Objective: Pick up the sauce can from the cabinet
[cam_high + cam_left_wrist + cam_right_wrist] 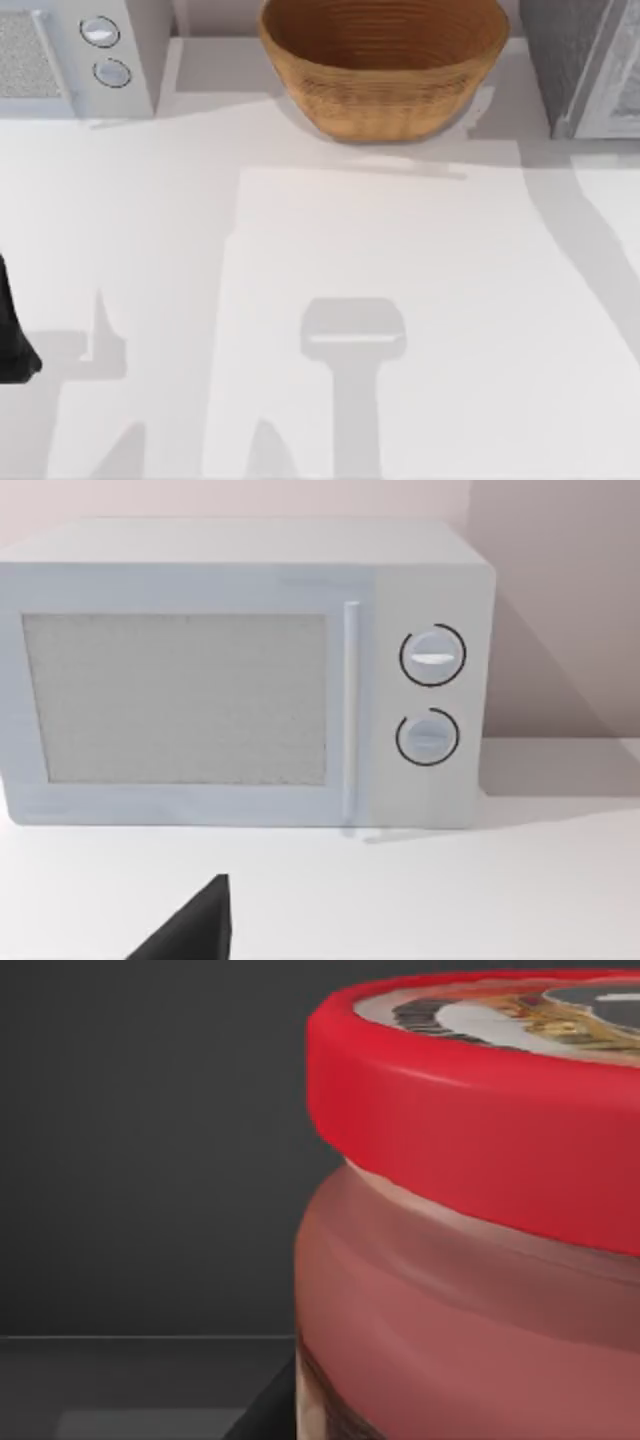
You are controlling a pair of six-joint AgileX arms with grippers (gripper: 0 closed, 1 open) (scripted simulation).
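Observation:
The sauce can [470,1260] looms very close in the right wrist view, with a red lid, a dark emblem ringed in white on top, and a reddish body. It stands on a dark shelf inside the cabinet [575,60], whose grey body is at the table's back right. My right gripper is right up against the can, and a dark part of it [262,1412] shows beside the can's base. My left gripper [195,930] is parked at the table's left edge, facing the microwave.
A white microwave [70,50] stands at the back left, its door shut. A large wicker bowl [385,65] sits at the back centre. The cabinet's dark back wall [150,1140] is close behind the can.

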